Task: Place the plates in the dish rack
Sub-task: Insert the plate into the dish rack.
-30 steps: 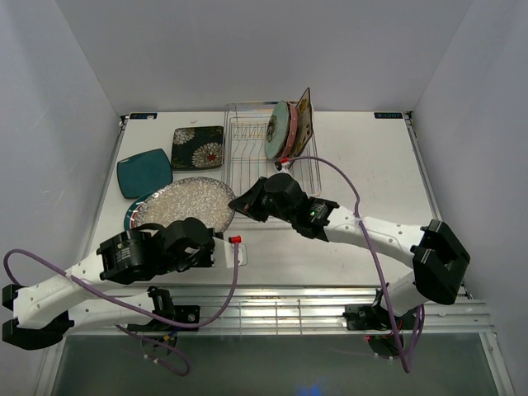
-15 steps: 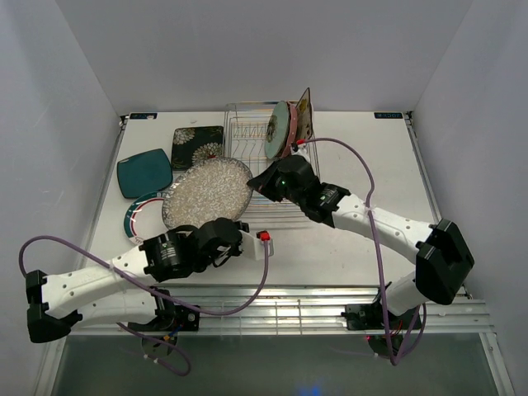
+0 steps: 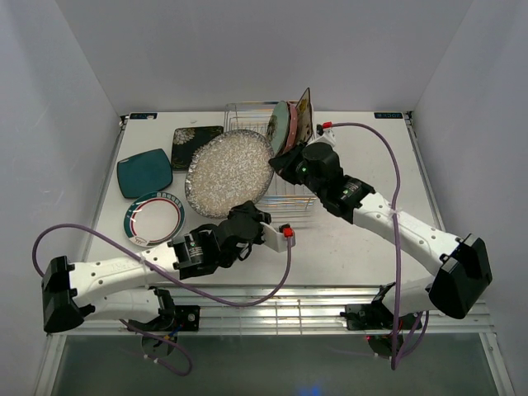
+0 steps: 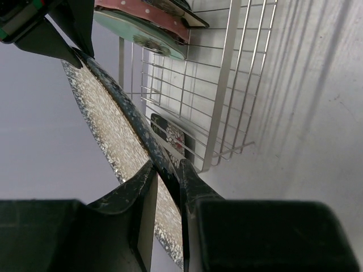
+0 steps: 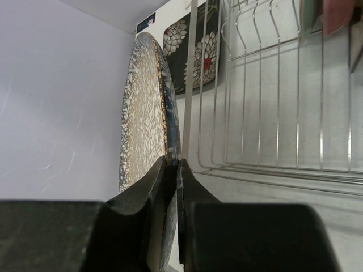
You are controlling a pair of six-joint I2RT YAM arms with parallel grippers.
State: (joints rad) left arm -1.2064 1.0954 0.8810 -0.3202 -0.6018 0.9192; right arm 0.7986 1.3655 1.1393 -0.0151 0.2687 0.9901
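Observation:
The large grey speckled plate [image 3: 229, 172] is held face up at a slant above the table, over the left part of the silver wire dish rack [image 3: 302, 195]. My left gripper [image 3: 247, 216] is shut on its lower rim, and my right gripper [image 3: 280, 162] is shut on its right rim. In the left wrist view the fingers [image 4: 167, 167] pinch the dark rim of the plate [image 4: 113, 102] above the rack [image 4: 227, 85]. In the right wrist view the jaws [image 5: 172, 164] clamp the plate [image 5: 144, 113] above the rack [image 5: 272, 85]. Round mint green [image 3: 278, 125] and pink [image 3: 289, 125] plates and a cream square [image 3: 304, 111] one stand in the rack.
A black floral square plate [image 3: 186, 140], a teal plate [image 3: 144, 172] and a white teal-rimmed plate [image 3: 154, 219] lie on the table to the left. The left part of the rack holds only bare tines. Walls close in at the back and both sides.
Both arms have carried the speckled plate from low at the left up and to the right, toward the rack, turning its face more upward. The white teal-rimmed plate beneath it is now uncovered.

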